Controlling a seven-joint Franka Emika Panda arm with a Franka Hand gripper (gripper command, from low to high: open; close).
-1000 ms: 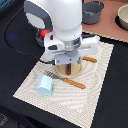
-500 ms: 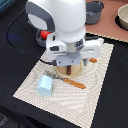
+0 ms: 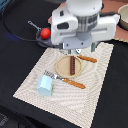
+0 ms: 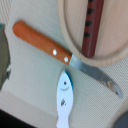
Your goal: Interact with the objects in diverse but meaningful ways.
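Observation:
A brown sausage (image 3: 73, 65) lies on a round wooden plate (image 3: 63, 66) on the striped mat; both also show in the wrist view, the sausage (image 4: 93, 25) and the plate (image 4: 112, 52). My gripper (image 3: 77, 50) hangs just above the plate's far edge; its fingers are in sight below the white arm body. An orange-handled knife (image 3: 88, 59) lies beside the plate, and in the wrist view (image 4: 42, 40). A light-blue cup (image 3: 45, 86) stands at the mat's near left. A red tomato (image 3: 45, 33) sits in a small grey pan (image 3: 33, 24).
An orange-handled fork (image 3: 71, 81) lies between cup and plate. A small white and blue fish-shaped piece (image 4: 64, 97) lies by the knife blade. A beige bowl (image 3: 122, 17) stands at the far right. The beige mat (image 3: 60, 102) lies on a black table.
The arm has lifted away from the plate and shifted toward the exterior view's right. The plate and the sausage on it now show in full.

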